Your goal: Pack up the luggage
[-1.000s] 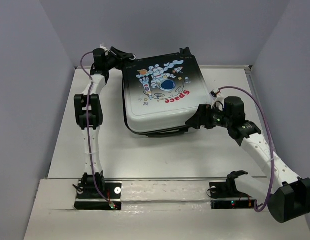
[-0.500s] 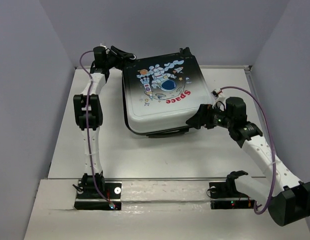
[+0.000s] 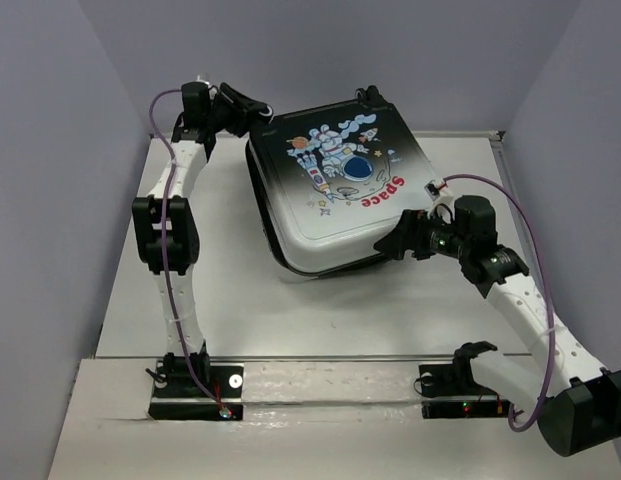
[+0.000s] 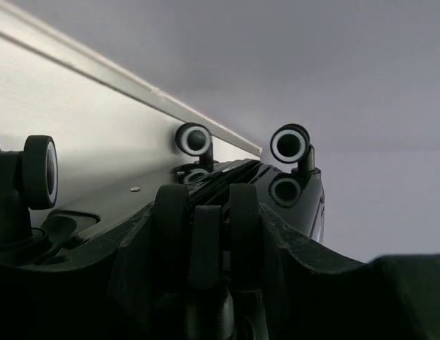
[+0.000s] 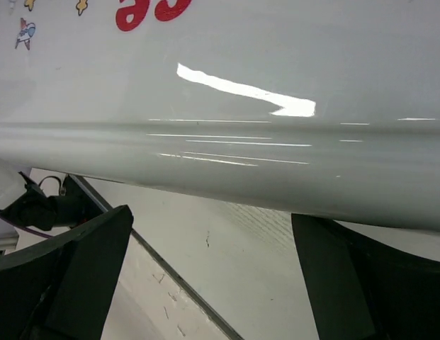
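Note:
The luggage (image 3: 335,185) is closed, its white-to-black shell with the astronaut and red "Space" print facing up, and it lies tilted on the table. My left gripper (image 3: 252,108) is at its far left corner. In the left wrist view my left gripper (image 4: 209,234) is shut on a black caster wheel (image 4: 205,219), with other wheels (image 4: 290,144) beyond. My right gripper (image 3: 390,243) is open at the near right corner. In the right wrist view its fingers (image 5: 85,262) spread under the white shell (image 5: 276,71), touching nothing.
The white table (image 3: 250,310) is walled by grey panels at the left, right and back. A metal rail (image 3: 320,357) runs along the near edge in front of the arm bases. A purple cable (image 3: 520,215) loops over the right arm.
The luggage has turned and shifted right, and looks more tilted. My left gripper moved with its corner and the left arm bent more. My right gripper stayed at the near right corner.

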Motion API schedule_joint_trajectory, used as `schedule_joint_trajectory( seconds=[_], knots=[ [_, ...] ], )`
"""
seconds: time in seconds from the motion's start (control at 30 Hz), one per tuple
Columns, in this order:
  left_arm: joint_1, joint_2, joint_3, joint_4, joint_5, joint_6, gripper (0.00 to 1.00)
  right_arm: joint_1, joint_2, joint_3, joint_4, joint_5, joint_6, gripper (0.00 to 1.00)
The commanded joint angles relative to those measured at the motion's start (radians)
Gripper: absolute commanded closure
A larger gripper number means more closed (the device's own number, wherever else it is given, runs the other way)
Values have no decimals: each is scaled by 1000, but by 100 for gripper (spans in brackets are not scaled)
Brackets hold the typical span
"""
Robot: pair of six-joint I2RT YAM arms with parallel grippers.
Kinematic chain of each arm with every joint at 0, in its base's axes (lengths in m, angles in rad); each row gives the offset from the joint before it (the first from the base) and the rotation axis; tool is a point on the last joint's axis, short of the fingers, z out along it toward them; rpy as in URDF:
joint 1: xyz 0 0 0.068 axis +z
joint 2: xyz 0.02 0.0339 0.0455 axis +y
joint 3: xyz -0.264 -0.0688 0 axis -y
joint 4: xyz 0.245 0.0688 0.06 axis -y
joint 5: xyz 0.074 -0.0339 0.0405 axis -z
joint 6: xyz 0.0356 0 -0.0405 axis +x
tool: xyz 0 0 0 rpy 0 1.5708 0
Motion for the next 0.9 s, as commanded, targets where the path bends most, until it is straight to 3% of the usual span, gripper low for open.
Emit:
schedule_joint_trajectory(
  seconds=[0.0, 0.03, 0.07, 0.17, 0.23, 0.33, 0.4, 0.43, 0.5, 0.53, 0.6, 0.63, 0.73, 0.77, 0.83, 0.87],
  knots=[
    [-34, -351, 320, 208, 86, 115, 94, -5, -29, 16, 115, 7, -11, 0],
    [-28, -377, 256, 236, 83, 121, 94, -5, -29, 14, 115, 10, -13, 0],
    [-10, -397, 99, 271, 86, 82, 94, -5, -27, 11, 115, 8, -8, 0],
    [18, -322, -7, 398, 187, -55, 94, -5, -24, 8, 115, -8, -5, 0],
    [20, -332, 55, 406, 185, -92, 94, -5, -30, 2, 114, 4, -6, 0],
    [20, -337, 158, 239, 134, 43, 94, -5, -15, -6, 112, 19, -3, 0],
    [20, -377, -16, 268, 128, 69, 94, -5, 5, -6, 112, 18, 0, 0],
    [16, -404, -217, 355, 106, 71, 94, -5, 19, -4, 112, 19, 0, 0],
    [12, -379, -334, 374, 85, 100, 94, -5, 25, 4, 100, 34, -3, 0],
    [9, -345, -413, 436, 68, 44, 94, -5, 25, 10, 91, 39, -8, 0],
    [-22, -311, -377, 487, 111, -4, 94, -5, 19, 37, 54, 42, -22, 0],
    [-39, -308, -325, 399, 99, 8, 94, -5, 13, 40, 51, 42, -23, 0],
    [-82, -363, 60, 180, 50, 106, 94, -5, -7, 63, 19, 70, -37, 0],
    [-85, -380, 103, 135, 28, 171, 94, -5, -9, 68, 17, 74, -37, 0],
    [-80, -427, 74, 96, -41, 219, 94, -5, -7, 67, 14, 74, -36, 0],
    [-74, -472, -102, 142, -55, 224, 94, 4, -9, 64, 15, 70, -36, 0]
  ],
)
